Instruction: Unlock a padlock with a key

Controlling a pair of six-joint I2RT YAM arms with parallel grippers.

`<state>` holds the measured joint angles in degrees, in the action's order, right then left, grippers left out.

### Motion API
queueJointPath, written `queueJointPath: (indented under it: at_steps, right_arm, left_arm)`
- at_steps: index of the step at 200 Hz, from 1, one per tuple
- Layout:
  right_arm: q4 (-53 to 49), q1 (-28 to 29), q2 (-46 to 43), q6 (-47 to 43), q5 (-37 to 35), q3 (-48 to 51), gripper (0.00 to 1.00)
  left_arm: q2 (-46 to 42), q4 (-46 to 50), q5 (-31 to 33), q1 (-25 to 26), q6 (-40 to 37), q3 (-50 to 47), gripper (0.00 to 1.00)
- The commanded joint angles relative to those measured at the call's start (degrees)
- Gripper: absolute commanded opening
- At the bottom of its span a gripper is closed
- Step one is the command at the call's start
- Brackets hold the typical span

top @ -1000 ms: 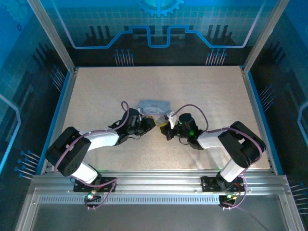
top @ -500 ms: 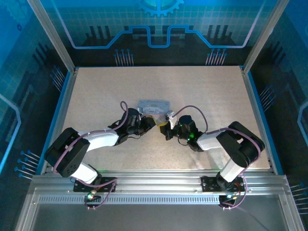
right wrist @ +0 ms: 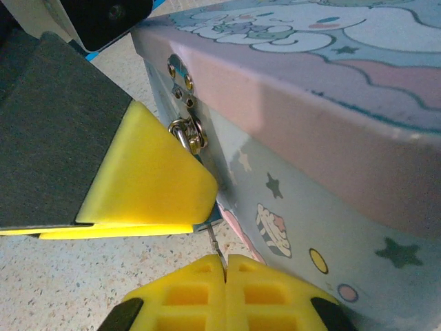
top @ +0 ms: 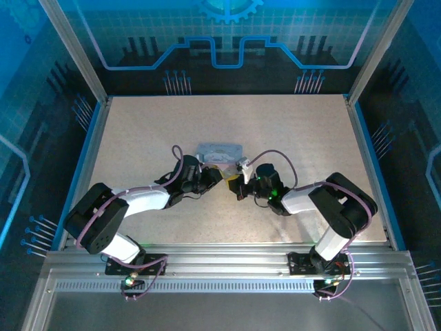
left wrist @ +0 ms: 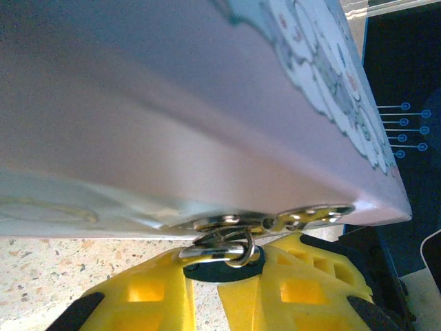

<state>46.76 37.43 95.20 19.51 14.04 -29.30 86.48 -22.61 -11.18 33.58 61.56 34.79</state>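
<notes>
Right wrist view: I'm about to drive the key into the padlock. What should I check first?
1. Key clamped in the right end effector: ok, its thin tip pokes out of the shut fingers.
2. Padlock held by the left end effector: ok, its dark body sits between the yellow fingers.
3. Shackle threaded through the hasp of the box: ok.
4. Key tip lined up with the keyhole: cannot tell, the keyhole is hidden.
</notes>
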Motion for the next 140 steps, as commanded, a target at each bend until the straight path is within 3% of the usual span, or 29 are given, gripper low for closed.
queueJointPath:
  at_steps: [1, 140]
  right_arm:
    - [11.0, 0.7, -0.6, 0.1, 4.6, -6.2, 0.00]
    - [10.5, -0.2, 0.6, 2.6, 6.8, -8.4, 0.00]
  left_arm:
    - [-0.3, 0.4, -8.7, 2.9, -0.2, -0.8, 0.20]
    - [1.9, -1.5, -8.8, 2.9, 0.2, -1.4, 0.20]
